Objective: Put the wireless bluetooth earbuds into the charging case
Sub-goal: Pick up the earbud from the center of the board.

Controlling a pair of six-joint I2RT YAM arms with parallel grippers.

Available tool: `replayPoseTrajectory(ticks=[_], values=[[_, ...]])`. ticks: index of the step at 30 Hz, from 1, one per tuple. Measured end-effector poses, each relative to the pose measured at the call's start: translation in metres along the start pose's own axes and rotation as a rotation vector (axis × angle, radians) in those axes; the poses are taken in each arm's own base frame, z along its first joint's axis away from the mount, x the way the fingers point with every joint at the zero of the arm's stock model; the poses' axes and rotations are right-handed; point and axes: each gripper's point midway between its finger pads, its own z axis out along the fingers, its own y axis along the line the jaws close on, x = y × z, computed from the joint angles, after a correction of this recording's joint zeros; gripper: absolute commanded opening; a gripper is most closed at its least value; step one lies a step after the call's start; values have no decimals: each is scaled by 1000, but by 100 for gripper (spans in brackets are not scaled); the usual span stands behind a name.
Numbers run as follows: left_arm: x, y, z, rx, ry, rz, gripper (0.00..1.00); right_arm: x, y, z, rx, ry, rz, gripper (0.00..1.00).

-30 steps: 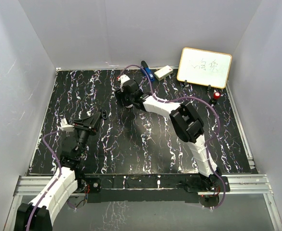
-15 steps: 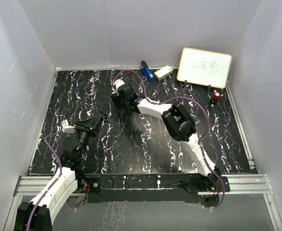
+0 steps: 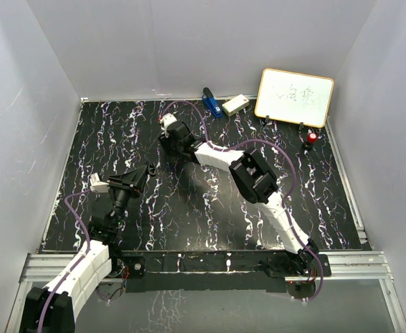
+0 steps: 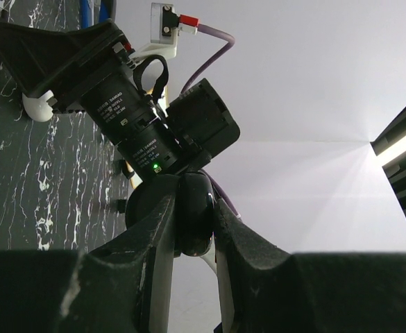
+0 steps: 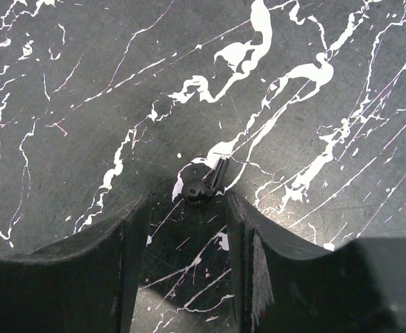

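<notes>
One small black earbud (image 5: 203, 186) with a short stem lies on the black marbled table (image 5: 85, 83). No white earbud shows. My right gripper (image 5: 187, 208) is open and low over the table. The earbud lies just beyond its fingertips, in line with the gap. In the top view the right gripper (image 3: 169, 142) is at the table's back middle. My left gripper (image 4: 192, 225) is shut on a glossy black rounded charging case (image 4: 192, 208) and holds it above the table, tilted up. In the top view the left gripper (image 3: 141, 173) is at the left middle.
A whiteboard (image 3: 294, 97) stands at the back right. A blue object (image 3: 212, 103) and a small white box (image 3: 235, 105) lie at the back edge. A red-topped object (image 3: 311, 139) is at the right. White walls surround the table.
My right gripper has swung left and down toward the table at the back middle. My left gripper has moved slightly, still holding the case.
</notes>
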Motion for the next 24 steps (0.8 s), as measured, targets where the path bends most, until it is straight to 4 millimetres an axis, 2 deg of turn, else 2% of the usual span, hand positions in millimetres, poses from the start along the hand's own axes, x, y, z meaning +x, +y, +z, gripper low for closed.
replayPoseTrajectory(ticks=[5,17,24], values=[[0,0,0,0,0,-3,0,-1,1,2,10,-6,-4,37],[0,4,1,-13,0,-4,0,-2,1,8,32,-21,-13,30],[0,4,2,-13,0,-6,0,-4,0,10,38,-29,-16,18]])
